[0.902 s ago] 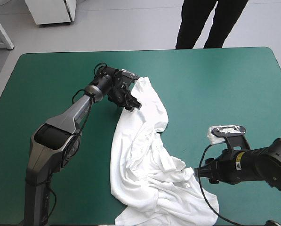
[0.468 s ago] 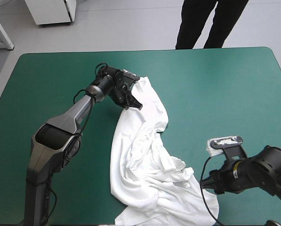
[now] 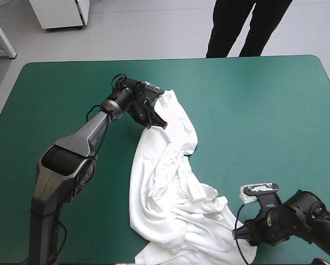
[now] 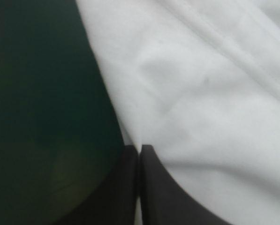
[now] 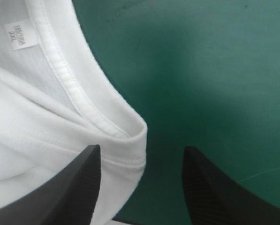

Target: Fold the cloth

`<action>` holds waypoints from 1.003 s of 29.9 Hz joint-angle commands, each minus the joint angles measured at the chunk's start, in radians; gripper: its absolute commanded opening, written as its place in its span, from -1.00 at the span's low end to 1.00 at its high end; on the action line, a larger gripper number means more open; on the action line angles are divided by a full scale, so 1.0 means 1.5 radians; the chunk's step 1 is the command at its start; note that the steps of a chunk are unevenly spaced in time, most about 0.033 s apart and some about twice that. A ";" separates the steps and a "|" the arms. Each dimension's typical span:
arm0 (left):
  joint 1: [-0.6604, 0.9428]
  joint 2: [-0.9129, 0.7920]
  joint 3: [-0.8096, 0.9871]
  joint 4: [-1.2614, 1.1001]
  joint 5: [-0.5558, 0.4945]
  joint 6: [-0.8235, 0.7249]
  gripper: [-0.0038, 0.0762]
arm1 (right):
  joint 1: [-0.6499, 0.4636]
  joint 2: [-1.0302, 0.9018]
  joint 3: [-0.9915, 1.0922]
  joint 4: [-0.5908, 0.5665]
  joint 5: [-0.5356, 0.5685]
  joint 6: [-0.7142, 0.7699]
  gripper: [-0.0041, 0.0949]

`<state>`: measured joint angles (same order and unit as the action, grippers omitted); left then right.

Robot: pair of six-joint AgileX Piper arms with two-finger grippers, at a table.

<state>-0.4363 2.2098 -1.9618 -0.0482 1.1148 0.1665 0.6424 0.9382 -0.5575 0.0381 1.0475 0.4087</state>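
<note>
Right gripper (image 5: 142,149) has dropped toward the near table edge; fingers wide, straddling the collar (image 5: 130,133) of the T-shirt (image 3: 170,187), crumpled mid-table. Left gripper (image 3: 160,125) pinches the T-shirt's far end. Suggest seating the collar fully between the fingers before pinching

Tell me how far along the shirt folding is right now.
Nothing is folded yet: the T-shirt lies crumpled on the teal-green cover. In hand: the left pincer is shut on its far end; the right pincer is open around the collar edge. Left: that grasp, spreading flat, every fold.
</note>
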 commanded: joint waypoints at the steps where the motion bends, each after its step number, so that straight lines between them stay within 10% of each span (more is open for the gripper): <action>1: 0.000 -0.030 -0.013 0.011 0.014 -0.002 -0.96 | -0.006 0.021 0.000 0.007 -0.056 -0.001 0.04; 11: 0.000 -0.030 -0.013 0.013 0.007 0.000 -0.96 | -0.006 0.106 0.004 0.055 -0.085 -0.013 -0.24; 16: 0.000 -0.030 -0.013 0.016 0.007 -0.001 -0.96 | -0.006 0.104 0.010 0.057 -0.073 -0.013 -0.96; 30: 0.000 -0.089 -0.138 0.032 0.111 0.003 -0.96 | -0.006 0.038 -0.260 -0.194 0.062 0.020 -0.95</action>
<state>-0.4363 2.1935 -2.0666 -0.0180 1.2233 0.1695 0.6369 1.0225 -0.8271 -0.1259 1.0953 0.4314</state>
